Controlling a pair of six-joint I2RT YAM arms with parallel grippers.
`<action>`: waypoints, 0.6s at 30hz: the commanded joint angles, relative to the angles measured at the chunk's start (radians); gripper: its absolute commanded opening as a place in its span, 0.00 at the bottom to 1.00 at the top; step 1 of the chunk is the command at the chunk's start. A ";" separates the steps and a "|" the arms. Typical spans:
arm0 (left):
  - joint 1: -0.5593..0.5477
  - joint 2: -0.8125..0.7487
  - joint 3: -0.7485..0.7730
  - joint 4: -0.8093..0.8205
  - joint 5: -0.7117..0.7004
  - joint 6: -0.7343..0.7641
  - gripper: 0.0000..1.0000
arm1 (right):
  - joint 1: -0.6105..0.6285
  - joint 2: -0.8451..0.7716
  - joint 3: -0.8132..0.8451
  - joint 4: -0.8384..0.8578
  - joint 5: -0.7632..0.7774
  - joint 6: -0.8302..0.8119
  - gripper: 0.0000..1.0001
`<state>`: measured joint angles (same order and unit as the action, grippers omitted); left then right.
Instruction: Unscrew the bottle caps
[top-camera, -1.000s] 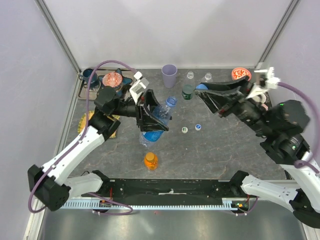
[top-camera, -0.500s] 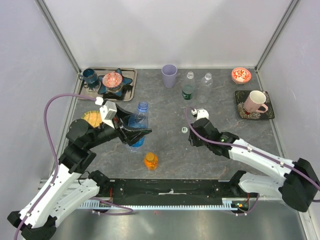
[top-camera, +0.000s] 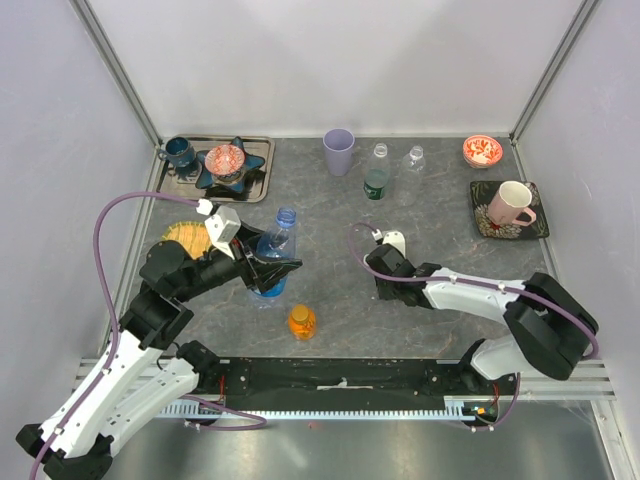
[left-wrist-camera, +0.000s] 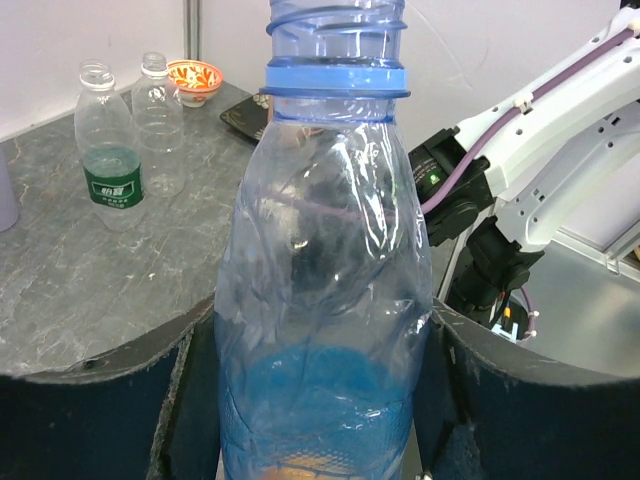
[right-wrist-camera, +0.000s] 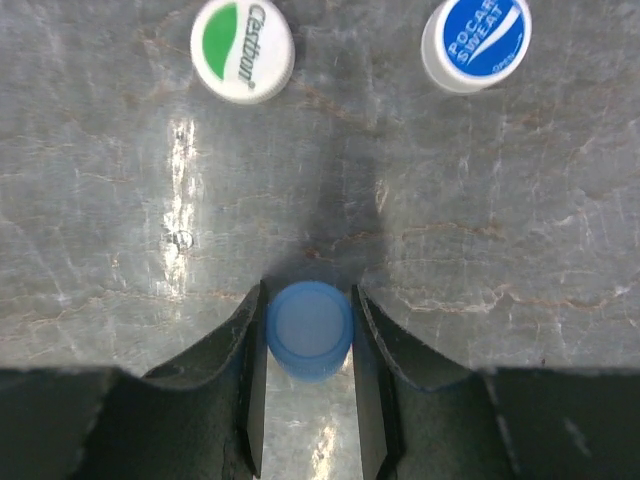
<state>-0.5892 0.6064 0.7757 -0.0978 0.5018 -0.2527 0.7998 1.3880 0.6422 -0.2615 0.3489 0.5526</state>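
My left gripper (top-camera: 270, 268) is shut on the clear bottle with the blue label (top-camera: 276, 248), gripping its lower body (left-wrist-camera: 325, 300). That bottle's threaded neck (left-wrist-camera: 335, 20) is bare. My right gripper (right-wrist-camera: 308, 335) points down at the table and is shut on a blue cap (right-wrist-camera: 310, 330). Just beyond its fingers lie a white and green cap (right-wrist-camera: 242, 50) and a blue Pocari Sweat cap (right-wrist-camera: 476, 42). From above the right gripper (top-camera: 385, 268) hides those caps. The short orange bottle (top-camera: 301, 320) stands near the front with its orange cap on.
The green-label bottle (top-camera: 377, 176) and plain clear bottle (top-camera: 411, 168) stand at the back beside a purple cup (top-camera: 338, 151). A tray (top-camera: 256, 180) with dishes sits back left. A pink mug (top-camera: 510, 204) and red bowl (top-camera: 482, 150) are at the right.
My right arm has come down from a raised pose. The right gripper brought the blue cap down to the table beside the two loose caps; the left still holds the bottle.
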 joint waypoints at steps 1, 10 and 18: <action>0.005 -0.010 -0.004 0.006 -0.020 0.046 0.37 | -0.007 0.058 0.040 0.045 0.053 0.017 0.00; 0.005 -0.013 -0.016 -0.003 -0.020 0.049 0.37 | -0.011 0.152 0.040 0.038 0.041 0.015 0.19; 0.005 -0.002 -0.018 -0.002 -0.017 0.052 0.37 | -0.010 0.094 0.008 0.016 0.029 0.027 0.57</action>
<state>-0.5892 0.6022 0.7616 -0.1211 0.4984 -0.2428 0.7918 1.4990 0.6907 -0.1806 0.3908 0.5663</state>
